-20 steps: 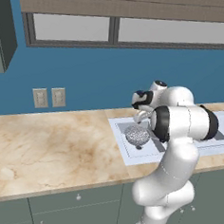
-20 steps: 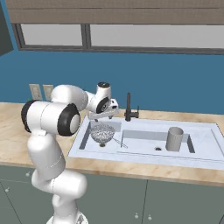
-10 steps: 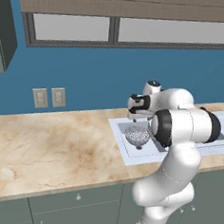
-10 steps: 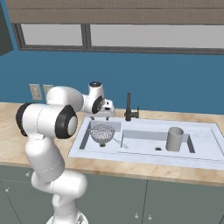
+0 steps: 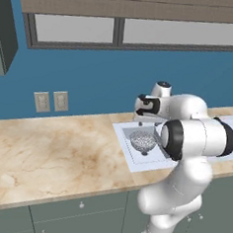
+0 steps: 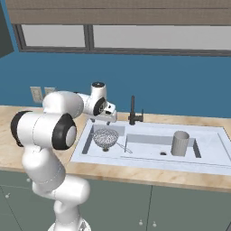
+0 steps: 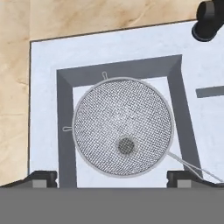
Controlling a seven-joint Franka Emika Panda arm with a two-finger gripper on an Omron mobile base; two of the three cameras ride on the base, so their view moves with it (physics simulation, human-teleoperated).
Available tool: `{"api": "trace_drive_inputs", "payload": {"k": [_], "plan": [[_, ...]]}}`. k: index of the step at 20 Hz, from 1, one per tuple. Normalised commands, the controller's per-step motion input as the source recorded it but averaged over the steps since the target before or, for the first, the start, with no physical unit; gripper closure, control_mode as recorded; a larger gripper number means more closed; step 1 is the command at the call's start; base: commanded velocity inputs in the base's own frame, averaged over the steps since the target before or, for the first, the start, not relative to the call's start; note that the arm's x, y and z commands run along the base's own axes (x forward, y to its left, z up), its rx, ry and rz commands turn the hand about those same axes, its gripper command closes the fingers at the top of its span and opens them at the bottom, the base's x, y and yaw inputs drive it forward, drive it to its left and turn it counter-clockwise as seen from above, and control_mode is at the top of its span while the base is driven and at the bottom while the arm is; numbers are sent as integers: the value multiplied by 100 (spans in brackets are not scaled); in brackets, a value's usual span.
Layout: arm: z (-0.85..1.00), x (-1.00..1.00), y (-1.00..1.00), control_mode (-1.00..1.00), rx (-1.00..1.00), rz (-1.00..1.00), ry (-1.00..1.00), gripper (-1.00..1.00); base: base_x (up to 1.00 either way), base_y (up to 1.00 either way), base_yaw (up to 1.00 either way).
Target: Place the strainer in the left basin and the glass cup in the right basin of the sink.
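A white robot arm reaches over a kitchen counter (image 5: 51,153) of pale marbled stone, set against a blue wall with a window above. Let into the counter is a pale sink (image 6: 149,159) with a wide flat rim and a slim black faucet (image 6: 132,111) at its back edge. The gripper (image 6: 107,118) hangs above the narrower left basin (image 6: 100,147), its two dark fingertips (image 7: 43,177) spread wide apart with nothing between them. Directly beneath it, apart from it, the strainer (image 7: 122,126) sits in the left basin: a round bowl of fine grey mesh that takes up most of the recess. Seen from the camera on the hand, the bowl lies in the space between the two fingertips, lower down, and the basin's dark round drain shows through the mesh. Its thin wire handle (image 6: 122,147) runs out toward the divider between the two basins, passing close by the fingertip on that side. In the wider right basin (image 6: 158,145), well apart from the gripper, the grey glass cup (image 6: 180,143) stands upright near the far right end, beside that basin's drain.
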Motion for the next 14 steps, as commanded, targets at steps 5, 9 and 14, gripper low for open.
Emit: {"api": "trace_drive_inputs", "payload": {"k": [5,9,14], "plan": [[29,-74,19,-100,-3,0,-27,-100,0,0,0],[39,-64,24,-100,-4,1,-19,-100,0,0,0],[32,-66,18,-100,-5,2,-28,-100,0,0,0]]}}
